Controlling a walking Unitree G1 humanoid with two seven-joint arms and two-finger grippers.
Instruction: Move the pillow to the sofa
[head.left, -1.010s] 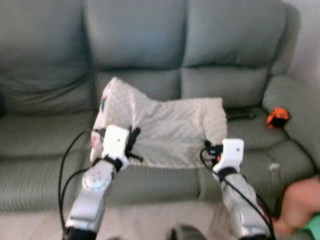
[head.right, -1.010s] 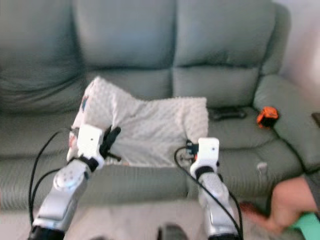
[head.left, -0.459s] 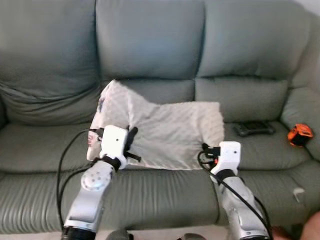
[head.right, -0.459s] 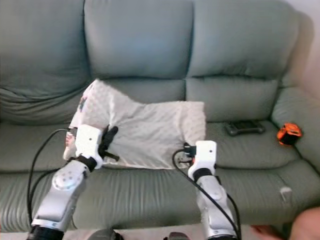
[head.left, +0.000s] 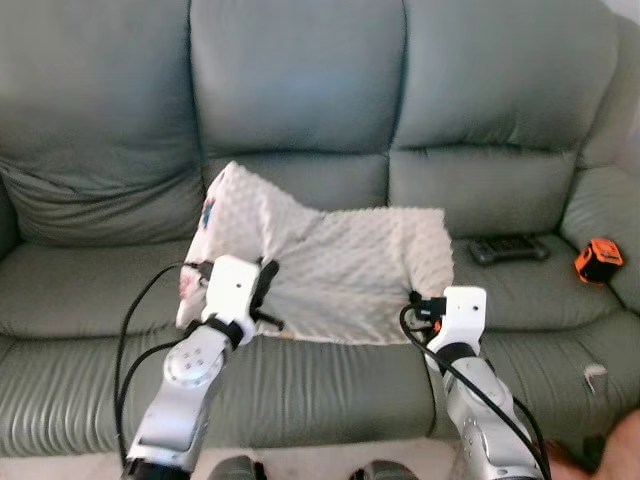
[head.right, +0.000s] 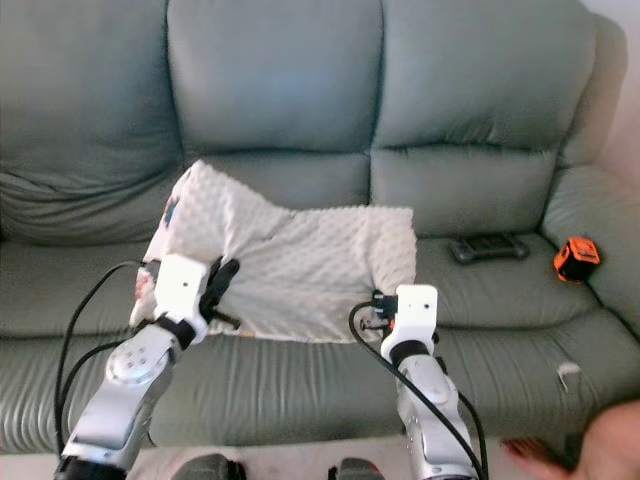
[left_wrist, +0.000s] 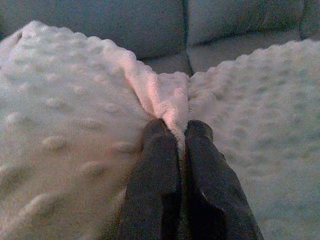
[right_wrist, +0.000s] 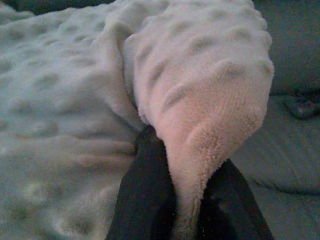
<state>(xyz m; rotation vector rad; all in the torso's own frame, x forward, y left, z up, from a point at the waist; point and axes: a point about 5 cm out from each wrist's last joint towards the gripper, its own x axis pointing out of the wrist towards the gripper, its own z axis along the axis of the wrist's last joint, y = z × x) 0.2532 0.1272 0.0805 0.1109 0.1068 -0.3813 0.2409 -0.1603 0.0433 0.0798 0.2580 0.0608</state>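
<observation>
Since a second ago, view steadied; pillow (head.left: 330, 275) unmoved on sofa (head.left: 300, 90). Left gripper (left_wrist: 172, 137) and right gripper (right_wrist: 182, 150) pinch its edges: soft, light, likely floppy.

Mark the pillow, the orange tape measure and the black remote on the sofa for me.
pillow (head.left: 340, 270), left eye view, middle of its dotted white cover.
orange tape measure (head.left: 597, 260), left eye view, its orange body.
black remote (head.left: 510, 248), left eye view, middle of its top face.
</observation>
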